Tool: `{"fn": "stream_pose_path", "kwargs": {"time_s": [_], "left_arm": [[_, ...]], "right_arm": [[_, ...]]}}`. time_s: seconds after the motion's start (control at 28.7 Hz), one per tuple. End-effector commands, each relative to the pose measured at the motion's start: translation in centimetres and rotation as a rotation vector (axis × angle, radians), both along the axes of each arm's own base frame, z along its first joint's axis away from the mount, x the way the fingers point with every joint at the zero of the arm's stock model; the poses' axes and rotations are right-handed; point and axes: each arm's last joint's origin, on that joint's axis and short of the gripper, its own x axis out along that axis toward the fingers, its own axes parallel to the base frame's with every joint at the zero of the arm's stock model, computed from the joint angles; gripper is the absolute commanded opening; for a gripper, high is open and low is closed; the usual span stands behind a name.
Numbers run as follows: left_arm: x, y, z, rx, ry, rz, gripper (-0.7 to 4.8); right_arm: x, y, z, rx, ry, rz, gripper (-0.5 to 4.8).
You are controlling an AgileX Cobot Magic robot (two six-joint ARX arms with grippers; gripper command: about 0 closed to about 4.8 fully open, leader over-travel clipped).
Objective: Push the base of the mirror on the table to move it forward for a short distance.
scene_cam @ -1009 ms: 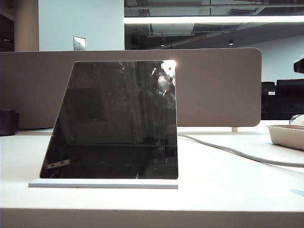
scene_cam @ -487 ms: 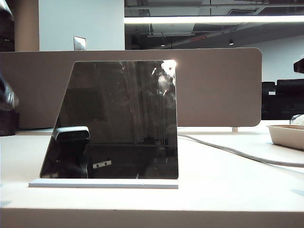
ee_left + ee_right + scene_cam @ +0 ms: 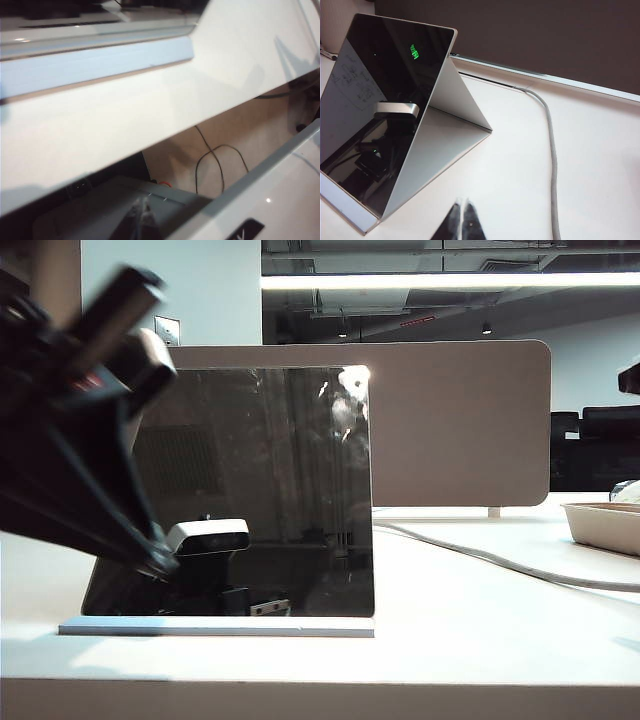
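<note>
At the 9 o'clock side of the exterior view a blurred dark arm is seen; its left gripper (image 3: 142, 220) is shown in the left wrist view with fingertips pressed together, holding nothing, above the height of the table top and in front of the mirror. The mirror (image 3: 270, 490) is stood near the table's front, left of centre, on the base of the mirror (image 3: 215, 627), which lies flat just behind the front edge. At 3 o'clock a grey cable (image 3: 500, 562) and a beige tray (image 3: 600, 525) are seen, well apart from the mirror. The right gripper (image 3: 462, 220), likewise closed and empty, is held above the table to the right of the mirror. The thin slab could be missed or overridden if contact is made too high; the leaning panel could then be tipped.
</note>
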Motion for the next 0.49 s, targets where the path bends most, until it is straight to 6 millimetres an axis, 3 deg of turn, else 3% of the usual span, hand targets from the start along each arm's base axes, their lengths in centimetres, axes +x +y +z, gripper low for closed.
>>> {"fn": "stream_pose_path", "kwargs": {"time_s": [0.03,0.24,0.49], "left_arm": [[0.9,-1.8,-0.5,-0.035,-0.039,-0.007,-0.02],[2.4,-5.0,-1.3,0.017,-0.063,-0.031,-0.02],[3.8,-6.3,-1.1,0.121,-0.083,0.004,-0.02]], "right_arm": [[0.0,0.0,0.2,0.008,-0.013,0.001,0.22],[0.0,0.0,0.2,0.007,-0.012,0.000,0.21],[0.0,0.0,0.2,0.008,-0.013,0.000,0.22]]}}
